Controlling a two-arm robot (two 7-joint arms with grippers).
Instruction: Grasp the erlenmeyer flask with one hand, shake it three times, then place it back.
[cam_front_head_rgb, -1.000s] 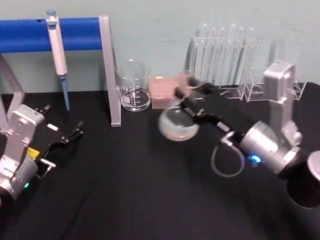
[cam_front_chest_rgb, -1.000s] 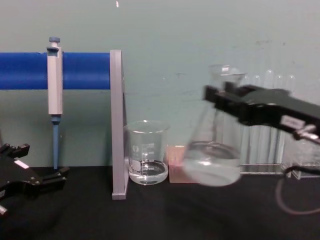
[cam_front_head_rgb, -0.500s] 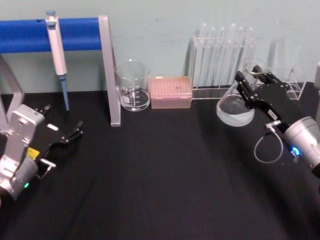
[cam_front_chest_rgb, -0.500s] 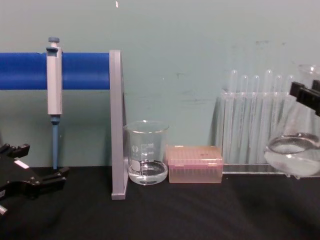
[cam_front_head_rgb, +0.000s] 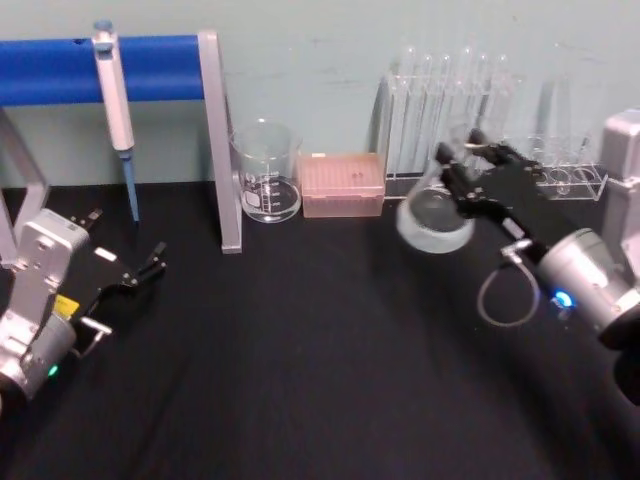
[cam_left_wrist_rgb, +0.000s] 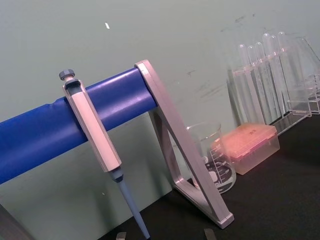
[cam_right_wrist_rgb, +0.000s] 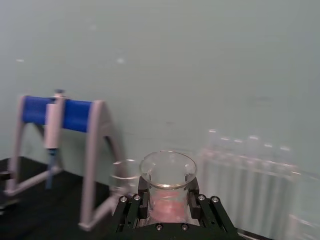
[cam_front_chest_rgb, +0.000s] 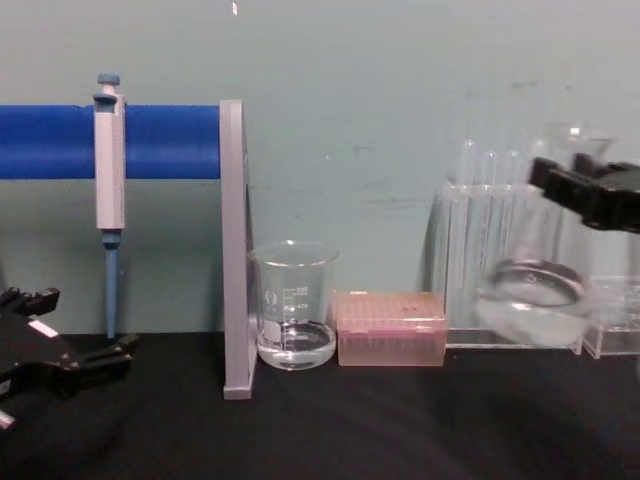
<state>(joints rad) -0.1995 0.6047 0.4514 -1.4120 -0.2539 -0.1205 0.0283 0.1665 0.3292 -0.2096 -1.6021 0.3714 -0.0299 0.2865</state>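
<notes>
Head view: right claw (cam_front_head_rgb: 458, 166) grips the raised erlenmeyer flask (cam_front_head_rgb: 432, 218) by its neck.

Soft, diffuse indoor light falls evenly on a matte black bench (cam_front_head_rgb: 300, 370) and a pale wall (cam_front_chest_rgb: 350, 100), and the shadows are faint. The dark bench surface swallows detail, so black parts nearly merge with it. The erlenmeyer flask (cam_front_head_rgb: 432, 215) is smeared by motion blur, as is the right hand (cam_front_head_rgb: 462, 170) gripping its neck. The right wrist view's background looks hazy. Small glints mark the glass beaker (cam_front_chest_rgb: 293, 305).
</notes>
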